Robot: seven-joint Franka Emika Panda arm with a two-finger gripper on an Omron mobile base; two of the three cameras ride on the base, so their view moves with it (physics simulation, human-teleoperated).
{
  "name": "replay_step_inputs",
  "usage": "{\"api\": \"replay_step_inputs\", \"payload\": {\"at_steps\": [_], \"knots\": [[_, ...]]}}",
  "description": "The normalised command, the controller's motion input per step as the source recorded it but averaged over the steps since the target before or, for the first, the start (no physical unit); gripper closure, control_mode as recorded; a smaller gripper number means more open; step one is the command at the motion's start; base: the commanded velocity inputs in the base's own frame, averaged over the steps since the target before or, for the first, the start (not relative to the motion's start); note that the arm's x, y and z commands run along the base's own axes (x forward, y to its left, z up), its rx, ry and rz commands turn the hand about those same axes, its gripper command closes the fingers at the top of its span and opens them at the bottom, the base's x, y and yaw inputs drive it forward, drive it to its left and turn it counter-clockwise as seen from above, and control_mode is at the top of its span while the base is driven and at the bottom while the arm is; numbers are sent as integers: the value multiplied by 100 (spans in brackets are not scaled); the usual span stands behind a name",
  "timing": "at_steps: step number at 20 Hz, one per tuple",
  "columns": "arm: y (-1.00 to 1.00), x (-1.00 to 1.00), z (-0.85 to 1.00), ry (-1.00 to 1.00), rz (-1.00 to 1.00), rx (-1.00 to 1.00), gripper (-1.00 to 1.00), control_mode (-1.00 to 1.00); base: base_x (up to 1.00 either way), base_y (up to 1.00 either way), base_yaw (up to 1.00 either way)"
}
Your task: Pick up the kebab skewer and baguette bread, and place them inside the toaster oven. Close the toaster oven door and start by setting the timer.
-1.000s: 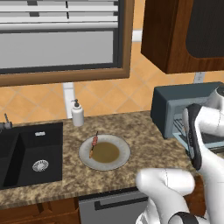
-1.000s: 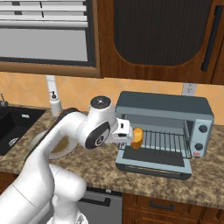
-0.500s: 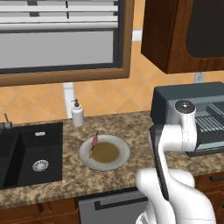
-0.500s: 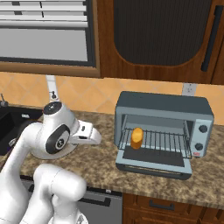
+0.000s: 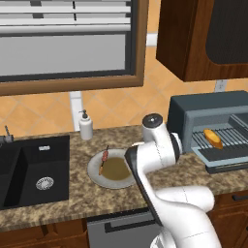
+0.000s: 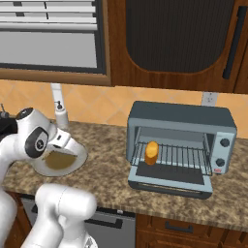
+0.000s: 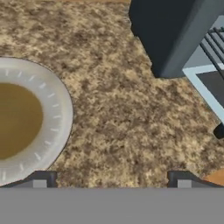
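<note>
I see a speckled stone counter [image 7: 131, 127], a smooth white plate [image 7: 61, 118], dark wood cabinets [image 6: 179, 43] and thin wire rack [image 6: 184, 155].

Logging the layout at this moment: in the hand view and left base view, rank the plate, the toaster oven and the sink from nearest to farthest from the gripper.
1. Plate, just ahead of the gripper, to one side.
2. Toaster oven, along the counter on the arm's right, door open.
3. Sink, beyond the plate at the far left.

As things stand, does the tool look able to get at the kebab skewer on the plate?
Probably yes. The kebab skewer lies exposed on the plate's far-left rim, nothing over it. The tool, open and empty, hangs just beside the plate.
</note>
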Motion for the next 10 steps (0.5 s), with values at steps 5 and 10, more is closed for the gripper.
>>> {"api": "replay_step_inputs", "payload": {"at_steps": [5, 10], "knots": [[100, 3, -17, 3, -22, 0, -100, -100, 0, 0, 0], [70, 31, -9, 14, -11, 7, -100, -100, 0, 0, 0]]}}
